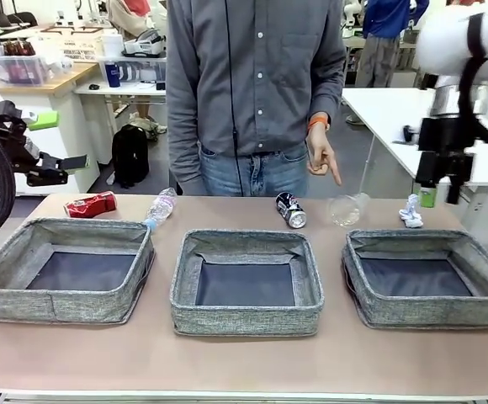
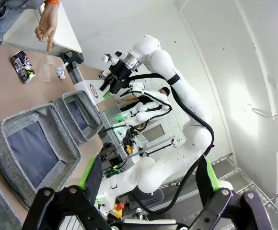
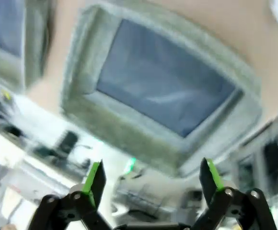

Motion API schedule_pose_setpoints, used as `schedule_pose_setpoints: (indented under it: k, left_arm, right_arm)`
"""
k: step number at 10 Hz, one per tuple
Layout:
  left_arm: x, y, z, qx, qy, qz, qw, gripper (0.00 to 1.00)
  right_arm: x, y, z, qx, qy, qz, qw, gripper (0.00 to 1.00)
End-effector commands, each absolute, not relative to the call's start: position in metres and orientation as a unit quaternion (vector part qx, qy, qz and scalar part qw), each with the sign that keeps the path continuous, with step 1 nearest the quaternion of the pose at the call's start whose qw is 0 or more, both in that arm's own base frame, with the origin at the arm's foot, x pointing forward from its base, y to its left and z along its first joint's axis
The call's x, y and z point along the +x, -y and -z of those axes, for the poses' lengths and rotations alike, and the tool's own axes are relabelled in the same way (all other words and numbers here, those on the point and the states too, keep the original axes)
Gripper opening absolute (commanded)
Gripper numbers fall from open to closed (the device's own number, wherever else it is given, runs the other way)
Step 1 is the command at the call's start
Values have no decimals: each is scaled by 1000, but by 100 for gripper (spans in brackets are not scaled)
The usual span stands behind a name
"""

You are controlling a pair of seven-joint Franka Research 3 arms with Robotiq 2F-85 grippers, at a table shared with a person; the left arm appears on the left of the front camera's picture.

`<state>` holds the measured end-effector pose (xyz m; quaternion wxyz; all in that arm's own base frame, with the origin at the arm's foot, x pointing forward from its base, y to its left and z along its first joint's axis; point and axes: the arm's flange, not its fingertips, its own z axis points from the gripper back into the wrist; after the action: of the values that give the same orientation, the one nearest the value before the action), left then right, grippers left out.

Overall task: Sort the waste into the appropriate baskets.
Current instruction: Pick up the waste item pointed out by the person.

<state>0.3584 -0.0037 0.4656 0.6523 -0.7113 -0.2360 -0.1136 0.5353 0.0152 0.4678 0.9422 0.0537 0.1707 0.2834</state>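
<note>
Since nothing lies in any of the three baskets (image 1: 244,320) yet, the sorting looks to be at its very start, with no pick made. All the litter sits in a row on the table (image 1: 244,362) along its far edge, behind the baskets. From the left there is a crushed red can (image 1: 91,204), a clear bottle (image 1: 160,207) with a blue cap, a dark printed can (image 1: 291,210) with silver ends, a piece of crumpled clear plastic (image 1: 345,210), and a white paper wad (image 1: 411,212).

The person's hand (image 1: 320,156) points a finger down toward the clear plastic (likely a cue for which piece goes first). The right gripper (image 1: 439,187) hangs high above the right end of the row, jaws spread wide and holding nothing. The left gripper (image 2: 148,172), raised at the table's left side, is just as wide and bare.

Next, I judge, one arm must come down over a piece and close on it. The cans are rigid metal. The plastic is thin, crinkled and see-through, so a grip may slip, and the paper is soft. The baskets are shallow grey woven fabric, with soft low walls and dark flat bottoms.
</note>
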Motion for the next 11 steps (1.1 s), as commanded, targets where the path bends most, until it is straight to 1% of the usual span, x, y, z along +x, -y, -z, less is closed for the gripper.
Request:
schedule_pose_setpoints:
  k: [1,2,3,4,5,6,7,8,9,10,11]
  left_arm:
    - [357,5,-468,-716,240,116,646,100]
    - [357,5,-468,-716,240,116,646,100]
    - [357,5,-468,-716,240,116,646,100]
    - [357,5,-468,-716,240,116,646,100]
    - [357,5,-468,-716,240,116,646,100]
    - [357,5,-468,-716,240,116,646,100]
    - [357,5,-468,-716,240,116,646,100]
    - [357,5,-468,-716,240,116,646,100]
    - [357,5,-468,-716,240,116,646,100]
    - [357,5,-468,-716,240,116,646,100]
    - [357,5,-468,-716,240,116,646,100]
  right_arm:
    - [522,0,-469,70,-191,-206,957,100]
    - [522,0,-469,70,-191,-206,957,100]
    - [537,-21,-466,52,-171,-288,941,100]
    - [551,-19,-454,7,-85,-410,908,100]
    - [577,-27,-446,-47,-7,-526,849,100]
    - [604,-34,-439,-72,32,-575,814,100]
    - [625,-36,-431,-91,57,-627,771,100]
    - [643,-33,-418,-123,74,-659,738,100]
    - [650,-30,-404,-128,90,-715,682,100]
    - [659,-24,-392,-72,96,-711,693,100]
    - [646,-49,-413,-126,18,-622,773,100]
